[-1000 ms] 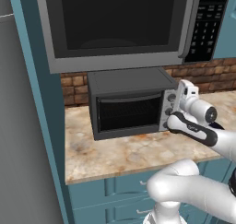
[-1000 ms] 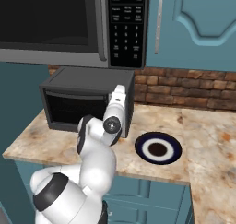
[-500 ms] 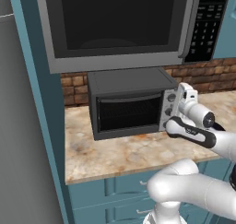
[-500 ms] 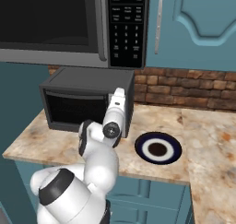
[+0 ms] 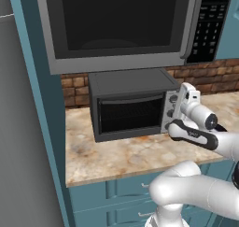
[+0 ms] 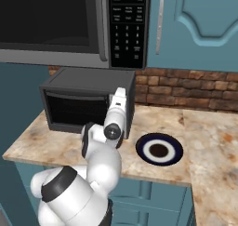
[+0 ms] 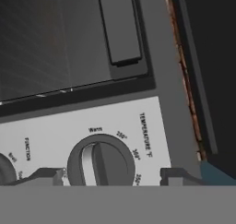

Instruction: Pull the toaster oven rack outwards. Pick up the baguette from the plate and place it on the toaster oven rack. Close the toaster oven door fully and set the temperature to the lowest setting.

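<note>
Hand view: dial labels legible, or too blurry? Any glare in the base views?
Hand view: soft but legible, "TEMPERATURE" and "Warm" read around the knob. Left base view: flat light, no glare on the toaster oven door. Right base view: even too, plate crisp.

arm shell [image 5: 196,193]: glossy white, fat rounded links, smooth tube sections
joints [image 6: 58,185]: dark grey/black bands between the white links
wrist cap [image 6: 111,132]: round dark disc with a small pale centre
forearm band [image 5: 193,135]: black strip, small pale lettering, unreadable
tool [image 7: 113,177]: white hand body, 2 small dark grey finger tips, blocky
</note>
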